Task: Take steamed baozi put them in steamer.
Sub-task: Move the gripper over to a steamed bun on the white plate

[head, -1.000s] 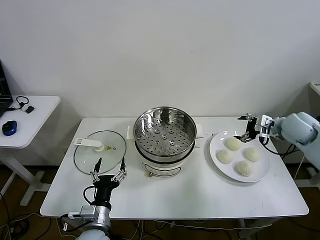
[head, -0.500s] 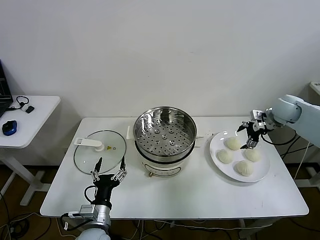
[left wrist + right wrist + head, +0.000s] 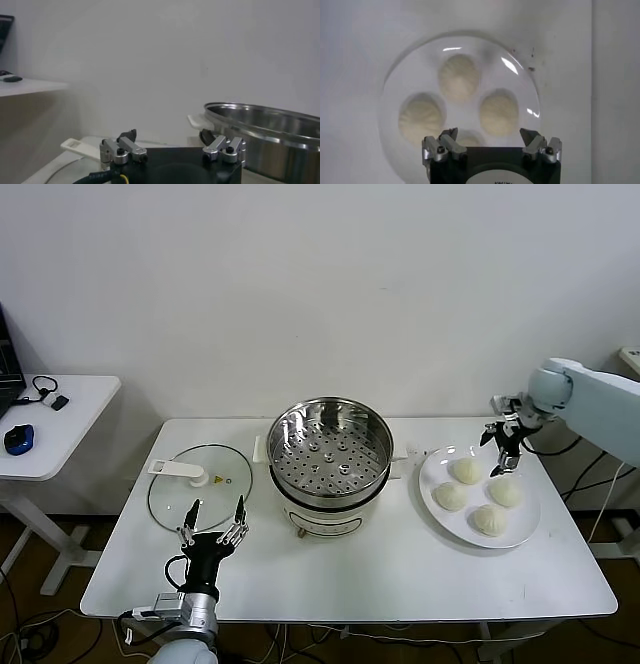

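Your L gripper (image 3: 211, 522) sits parked w/ fingers spread wide, holding nothing, at the table's (image 3: 350, 579) near edge, in front of the steamer (image 3: 329, 452) and just short of the glass lid (image 3: 200, 484). To the steamer's right the white plate (image 3: 436, 473) carries all four baozi (image 3: 467, 471). Your R gripper (image 3: 503, 443) hangs above the plate's far rim, jaws wide apart, nothing in them. The steamer basket has no buns in it.

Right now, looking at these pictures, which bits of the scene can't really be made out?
- Right wrist view: the fourth baozi is mostly hidden behind the right gripper.
- Left wrist view: the steamer is cut off by the picture's edge; its inside is hidden by its wall.
- Left wrist view: the glass lid shows only its handle and part of its glass and rim, behind the left gripper.
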Robot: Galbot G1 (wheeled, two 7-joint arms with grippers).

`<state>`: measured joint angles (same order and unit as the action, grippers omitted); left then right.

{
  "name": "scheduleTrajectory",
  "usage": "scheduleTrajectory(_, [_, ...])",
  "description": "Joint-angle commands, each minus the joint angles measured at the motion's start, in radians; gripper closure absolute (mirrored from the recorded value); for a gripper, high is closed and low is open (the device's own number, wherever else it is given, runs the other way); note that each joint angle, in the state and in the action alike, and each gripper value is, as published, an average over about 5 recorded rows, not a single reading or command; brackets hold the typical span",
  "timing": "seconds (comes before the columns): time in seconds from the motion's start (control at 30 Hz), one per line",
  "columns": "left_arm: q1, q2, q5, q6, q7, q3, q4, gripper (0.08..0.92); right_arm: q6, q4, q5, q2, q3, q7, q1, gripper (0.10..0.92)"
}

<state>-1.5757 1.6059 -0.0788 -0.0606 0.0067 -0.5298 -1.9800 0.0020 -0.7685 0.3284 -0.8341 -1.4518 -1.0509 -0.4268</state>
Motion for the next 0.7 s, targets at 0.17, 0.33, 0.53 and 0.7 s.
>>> scheduleTrajectory(0.17, [-0.002, -0.035, -0.008, -0.008, 0.001, -0.013, 0.009, 0.177, 0.078, 0.212, -0.070, -0.104, 0.088, -0.015, 0.117, 0.203])
scheduleTrajectory(0.33, [-0.002, -0.040, -0.009, -0.011, 0.001, -0.019, 0.011, 0.177, 0.103, 0.261, -0.100, -0.129, 0.145, -0.013, 0.160, 0.203])
scheduleTrajectory(0.53, [-0.003, -0.038, -0.006, -0.017, 0.002, -0.019, 0.013, 0.177, 0.124, 0.300, -0.131, -0.145, 0.206, 0.001, 0.206, 0.203])
scheduleTrajectory(0.7, [0.000, -0.036, -0.003, -0.021, 0.002, -0.016, 0.022, 0.177, 0.148, 0.335, -0.142, -0.165, 0.249, 0.014, 0.229, 0.203])
